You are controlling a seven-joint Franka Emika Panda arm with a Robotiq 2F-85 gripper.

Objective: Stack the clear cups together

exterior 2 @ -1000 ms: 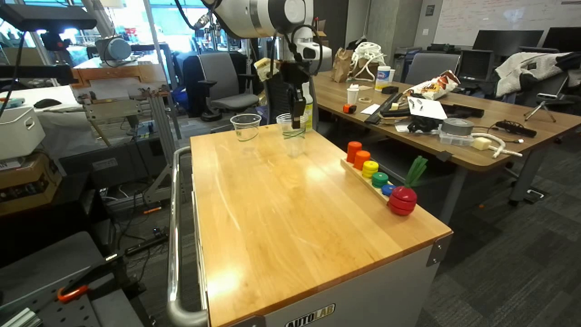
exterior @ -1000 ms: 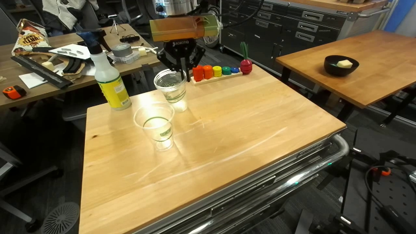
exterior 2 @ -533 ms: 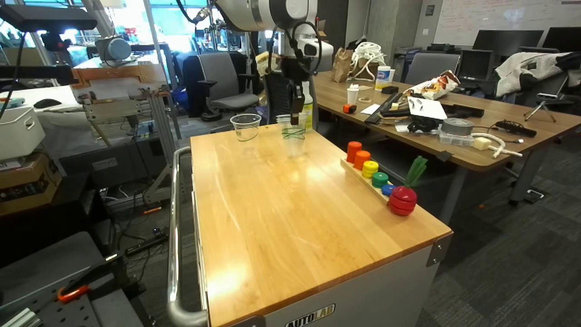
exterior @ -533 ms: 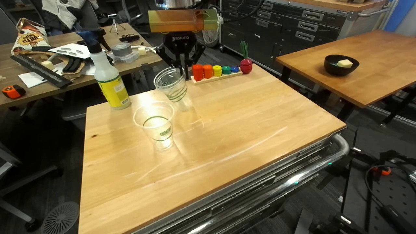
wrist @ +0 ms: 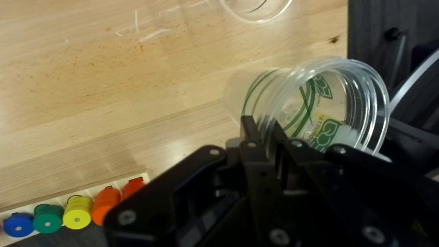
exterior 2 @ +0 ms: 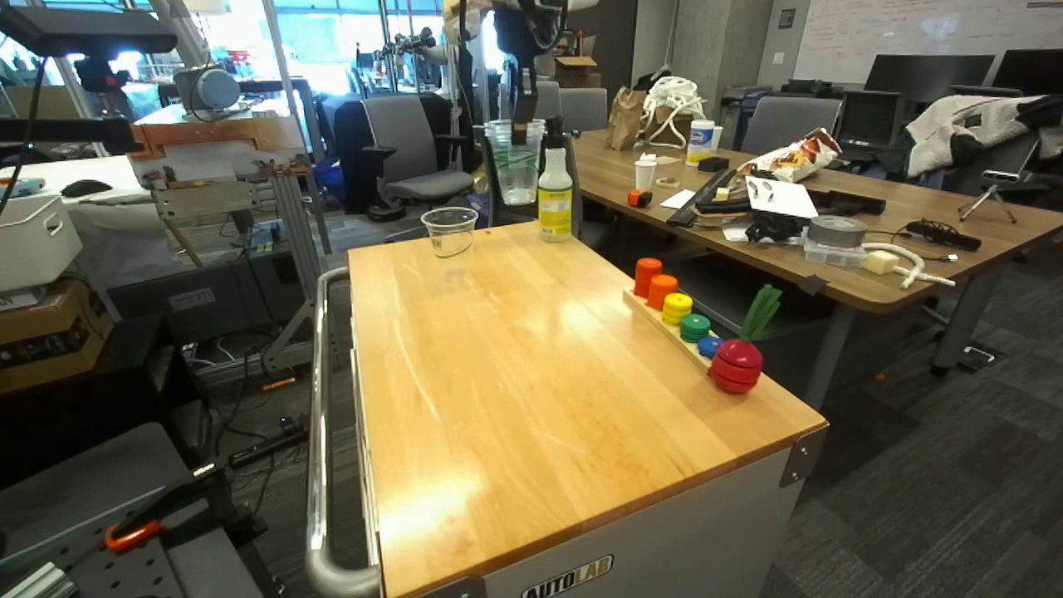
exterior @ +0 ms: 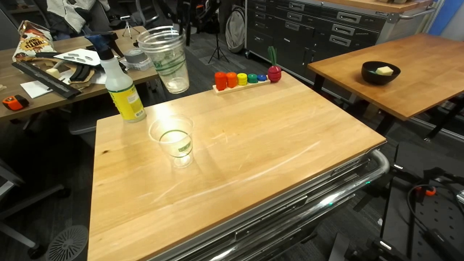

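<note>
Gripping the nested clear cups point(exterior: 167, 65) with the gripper point(wrist: 261, 122), pinching their wall at the rim, on the right side in an exterior view. Holding them in the air, roughly upright, at far left there, above the level of the wooden tabletop point(exterior: 253, 145); showing several rims, exact count hard to tell. Seeing the lone clear cup point(exterior: 175, 144) standing upright on the wood, nearer than the held ones and apart from them. Spotting the spray bottle point(exterior: 125, 94) standing near the far left corner in that same view. Noting the row of coloured pieces point(exterior: 242, 79) along the far edge, right of the held cups, and just beside its right end the red radish-like toy point(exterior: 274, 73).
</note>
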